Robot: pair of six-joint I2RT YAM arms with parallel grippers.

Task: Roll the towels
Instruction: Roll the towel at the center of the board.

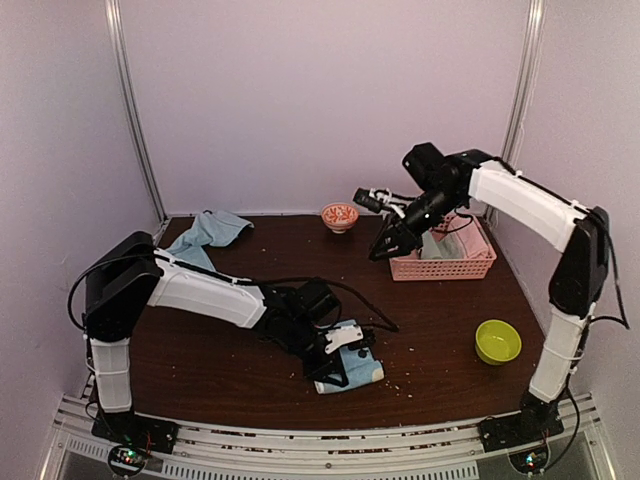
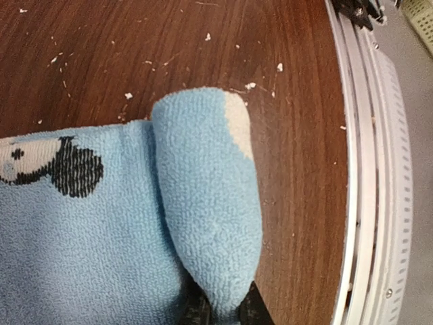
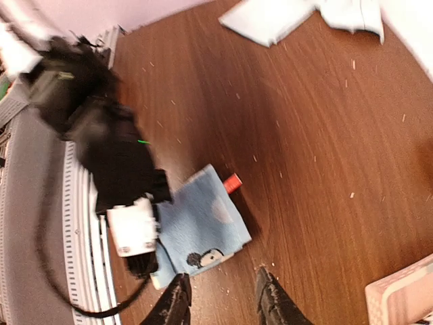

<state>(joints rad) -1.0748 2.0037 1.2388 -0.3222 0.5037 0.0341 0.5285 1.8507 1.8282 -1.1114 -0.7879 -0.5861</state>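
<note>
A light-blue towel with spots (image 1: 362, 370), folded small, lies near the table's front edge. My left gripper (image 1: 335, 368) is shut on it. In the left wrist view a rounded fold of the towel (image 2: 203, 189) runs down between the dark fingertips of the left gripper (image 2: 223, 308). The plain towel (image 1: 205, 235) lies crumpled at the back left. My right gripper (image 1: 383, 248) hangs high above the table beside the pink basket. Its jaws are open and hold nothing. From above, the right gripper (image 3: 223, 298) looks down on the spotted towel (image 3: 203, 223).
A pink lattice basket (image 1: 445, 265) stands at the back right, with a small orange-patterned bowl (image 1: 339, 215) to its left. A lime-green bowl (image 1: 497, 341) sits at the front right. A small red object (image 3: 232, 183) pokes out from under the spotted towel. Crumbs dot the wood.
</note>
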